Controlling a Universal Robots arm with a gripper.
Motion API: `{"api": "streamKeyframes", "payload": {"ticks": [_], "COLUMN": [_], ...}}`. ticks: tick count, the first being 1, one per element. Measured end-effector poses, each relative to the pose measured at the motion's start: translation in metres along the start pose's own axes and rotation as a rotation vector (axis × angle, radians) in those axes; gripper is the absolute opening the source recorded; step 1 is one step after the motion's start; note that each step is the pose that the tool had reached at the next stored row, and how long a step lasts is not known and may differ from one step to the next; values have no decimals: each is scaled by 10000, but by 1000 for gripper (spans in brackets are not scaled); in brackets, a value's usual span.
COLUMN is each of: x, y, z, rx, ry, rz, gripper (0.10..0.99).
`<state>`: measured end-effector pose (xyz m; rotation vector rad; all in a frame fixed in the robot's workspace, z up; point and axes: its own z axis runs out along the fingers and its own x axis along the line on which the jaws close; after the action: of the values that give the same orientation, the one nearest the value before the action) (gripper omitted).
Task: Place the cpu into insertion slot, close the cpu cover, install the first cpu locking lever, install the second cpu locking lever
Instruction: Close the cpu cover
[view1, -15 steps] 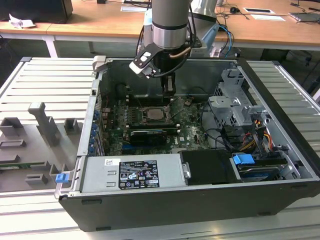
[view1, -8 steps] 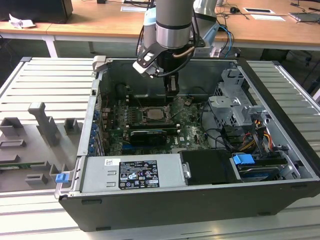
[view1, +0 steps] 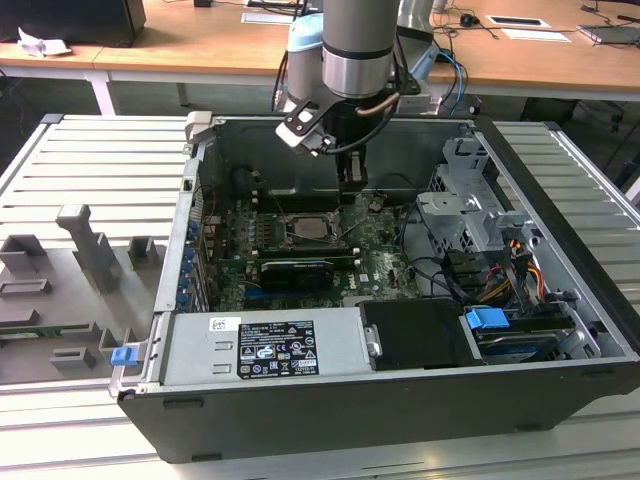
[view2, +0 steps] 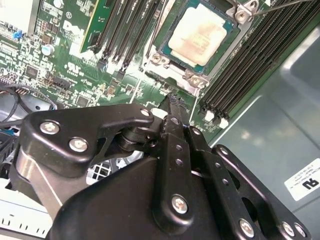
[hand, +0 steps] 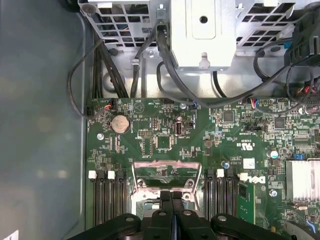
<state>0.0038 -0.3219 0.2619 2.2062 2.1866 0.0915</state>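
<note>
2 fingers (hand: 165, 202) together, hand (hand: 171, 194) empty

The cpu (view2: 200, 37) has a pale, matt metal top with a brownish tinge. The cpu cover (view2: 176, 69) framing it is bare bright metal. The gripper (view2: 172, 100) links are smooth black with a soft sheen, studded with shiny metal screws. The motherboard (hand: 150, 125) is glossy green. At the exterior view's left, the bench (view1: 90, 160) is ribbed grey metal.

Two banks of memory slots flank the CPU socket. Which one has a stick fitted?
The bank away from the grey case wall: a green module stands in its outermost slot. The wall-side bank has bare slots.
</note>
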Motion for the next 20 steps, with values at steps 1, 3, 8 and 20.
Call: {"api": "streamKeyframes", "payload": {"ticks": [1, 3, 8, 20], "x": [0, 0, 1, 2], "y": [18, 30, 89, 266], "z": [1, 2, 6, 22], "rx": [0, 0, 0, 4], "ry": [0, 0, -1, -1], "rz": [0, 0, 2, 1], "gripper": [106, 106, 106, 106]}}
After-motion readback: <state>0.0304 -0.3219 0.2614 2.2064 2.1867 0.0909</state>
